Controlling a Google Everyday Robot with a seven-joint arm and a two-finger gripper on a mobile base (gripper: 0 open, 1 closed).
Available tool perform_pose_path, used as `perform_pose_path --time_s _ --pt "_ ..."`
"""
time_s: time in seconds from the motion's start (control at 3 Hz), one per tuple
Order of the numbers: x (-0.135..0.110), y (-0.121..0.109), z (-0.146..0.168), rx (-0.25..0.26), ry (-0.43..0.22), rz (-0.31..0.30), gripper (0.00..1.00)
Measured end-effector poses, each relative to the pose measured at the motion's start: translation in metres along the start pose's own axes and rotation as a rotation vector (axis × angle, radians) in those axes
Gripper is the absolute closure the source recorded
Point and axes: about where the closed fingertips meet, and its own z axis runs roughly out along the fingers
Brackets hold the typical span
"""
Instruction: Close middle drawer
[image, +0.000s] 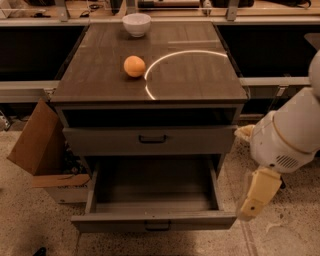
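Pulled far out toward the camera: the middle drawer (120, 221), with a short grey front and a small black handle (157, 226) in the centre. Deep grey box behind that front. Just above it, a taller grey drawer (100, 141) with a wider black handle (152, 139) and a dark gap over its top edge.

Down low on the right, near the floor: the tan claw (256, 197), hanging from a big round white arm (287, 137). Just beside the right front corner of the middle drawer, with no hold on it. Fully open.

Up on the dark wooden counter (200, 80): an orange (134, 66) next to a bright curved line of light (175, 55), and a white bowl (136, 24) at the back edge.

On the left, a brown cardboard box (35, 145) on the speckled floor (290, 235), close beside the drawers.
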Motion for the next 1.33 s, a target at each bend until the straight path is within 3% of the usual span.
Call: perform_pose_path --time_s 0.67,1.0,1.33 --pt "0.007 0.043 0.106 -0.111 -0.041 -0.031 0.0" --pt "0.017 0.07 0.162 -0.211 -0.087 -0.003 0.0" --pt "0.017 0.07 0.162 -0.211 -0.087 -0.003 0.0"
